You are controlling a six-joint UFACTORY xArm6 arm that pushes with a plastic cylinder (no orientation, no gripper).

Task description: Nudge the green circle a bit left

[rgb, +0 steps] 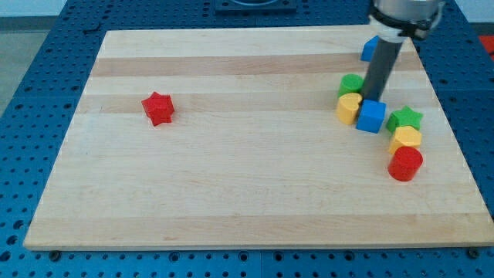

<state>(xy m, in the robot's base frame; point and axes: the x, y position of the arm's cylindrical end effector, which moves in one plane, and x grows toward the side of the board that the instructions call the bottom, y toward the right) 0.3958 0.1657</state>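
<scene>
The green circle [350,83] sits at the view's right side of the wooden board [231,193]. My tip [374,100] stands just to its right, close against it, and right behind the blue cube [371,116], whose top edge hides the very end. A yellow block [349,109] lies directly below the green circle and touches it. I cannot tell whether the tip touches the green circle.
A green star [405,118], a second yellow block [406,139] and a red cylinder [405,164] form a column near the right edge. Another blue block [370,48] is partly hidden behind the rod. A red star [158,108] sits far left.
</scene>
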